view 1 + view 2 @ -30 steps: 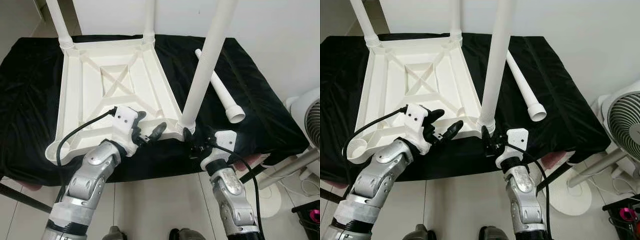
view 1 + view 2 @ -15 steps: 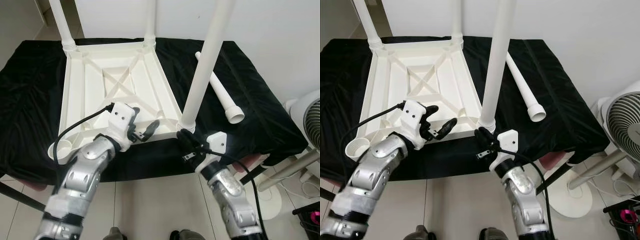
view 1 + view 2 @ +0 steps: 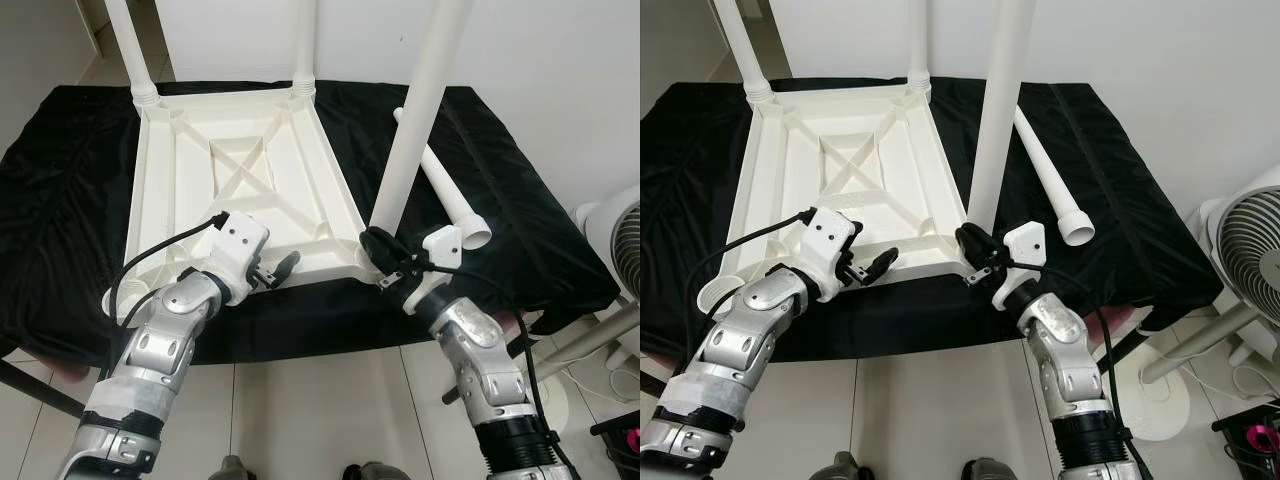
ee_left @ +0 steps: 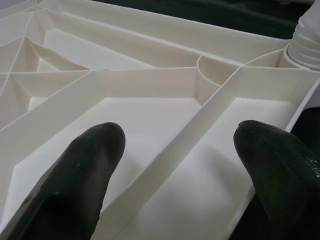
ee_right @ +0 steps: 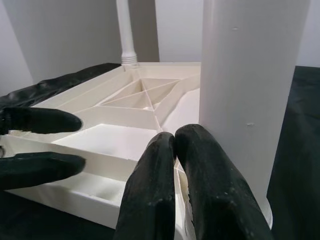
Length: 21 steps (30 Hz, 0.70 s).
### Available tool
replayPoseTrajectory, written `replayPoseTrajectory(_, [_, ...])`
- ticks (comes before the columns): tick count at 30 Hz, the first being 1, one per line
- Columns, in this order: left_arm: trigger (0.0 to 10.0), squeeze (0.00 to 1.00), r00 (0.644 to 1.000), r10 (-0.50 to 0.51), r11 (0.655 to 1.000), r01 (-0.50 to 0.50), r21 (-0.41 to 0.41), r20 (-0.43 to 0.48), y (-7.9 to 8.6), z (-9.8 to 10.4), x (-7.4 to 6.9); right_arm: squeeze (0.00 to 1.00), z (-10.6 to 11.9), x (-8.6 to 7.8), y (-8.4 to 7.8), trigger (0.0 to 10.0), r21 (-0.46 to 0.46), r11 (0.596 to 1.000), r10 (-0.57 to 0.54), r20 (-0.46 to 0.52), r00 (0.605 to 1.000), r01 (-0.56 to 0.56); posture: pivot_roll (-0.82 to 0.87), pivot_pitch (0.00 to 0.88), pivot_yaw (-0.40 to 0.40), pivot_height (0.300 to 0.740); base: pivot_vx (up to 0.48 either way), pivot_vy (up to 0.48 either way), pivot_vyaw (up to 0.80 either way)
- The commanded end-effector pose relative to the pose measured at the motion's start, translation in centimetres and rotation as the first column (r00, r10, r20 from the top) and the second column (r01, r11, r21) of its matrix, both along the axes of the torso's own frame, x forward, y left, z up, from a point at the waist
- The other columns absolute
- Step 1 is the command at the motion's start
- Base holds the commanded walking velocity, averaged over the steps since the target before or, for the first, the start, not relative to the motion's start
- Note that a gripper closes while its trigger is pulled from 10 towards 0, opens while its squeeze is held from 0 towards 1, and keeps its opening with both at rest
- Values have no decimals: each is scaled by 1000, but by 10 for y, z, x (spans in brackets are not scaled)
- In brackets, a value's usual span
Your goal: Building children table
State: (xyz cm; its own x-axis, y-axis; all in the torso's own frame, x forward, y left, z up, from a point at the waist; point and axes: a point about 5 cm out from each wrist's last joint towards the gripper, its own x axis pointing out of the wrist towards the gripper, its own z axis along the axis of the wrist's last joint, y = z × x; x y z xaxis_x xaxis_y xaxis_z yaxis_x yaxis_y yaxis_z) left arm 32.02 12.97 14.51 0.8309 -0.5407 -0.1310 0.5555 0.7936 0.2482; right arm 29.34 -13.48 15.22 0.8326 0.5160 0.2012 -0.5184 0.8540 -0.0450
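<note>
A white plastic table (image 3: 150, 230) lies upside down on a black cloth. Three legs stand screwed into its corners; the near right leg (image 3: 415, 130) rises tall. A loose leg (image 3: 445, 195) lies on the cloth to the right. The near left corner socket (image 3: 715, 293) is empty. My left gripper (image 3: 278, 270) hovers open over the ribbed underside near the front rim (image 4: 180, 145). My right gripper (image 3: 374, 243) sits at the base of the near right leg, its fingers (image 5: 160, 190) pressed shut together beside the leg, holding nothing.
The black cloth (image 3: 60, 180) covers a low platform that ends just in front of the table's near rim. A white fan (image 3: 1245, 240) stands on the tiled floor at the right. A white wall runs behind.
My right arm swung out to the right and its gripper rose against the leg's base. My left gripper moved a little left along the near rim. The view shifted slightly.
</note>
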Motion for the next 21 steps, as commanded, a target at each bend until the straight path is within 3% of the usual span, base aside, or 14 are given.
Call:
replayPoseTrajectory(1, [10000, 0, 982, 185, 983, -186, 7, 37, 11, 1, 8, 0, -3, 3, -10, 10000, 4, 999, -51, -15, 999, 51, -28, 28, 8, 740, 0, 0, 0])
replayPoseTrajectory(9, [10000, 0, 972, 231, 970, -234, 60, 48, 7, 8, 27, 0, -3, 4, -14, 10000, 20, 996, -85, -11, 996, 86, -30, 44, 15, 740, 0, 0, 0])
replayPoseTrajectory(15, [10000, 0, 977, 210, 973, -213, 92, 41, 0, 11, 36, 0, 2, -1, -9, 10000, 45, 997, -63, -3, 998, 63, -47, 53, 30, 740, 0, 0, 0])
replayPoseTrajectory(21, [10000, 0, 983, 156, 987, -151, 60, -93, -7, 6, 46, 0, -3, -8, -2, 10000, 55, 997, -61, -16, 998, 62, -66, 72, 47, 740, 0, 0, 0])
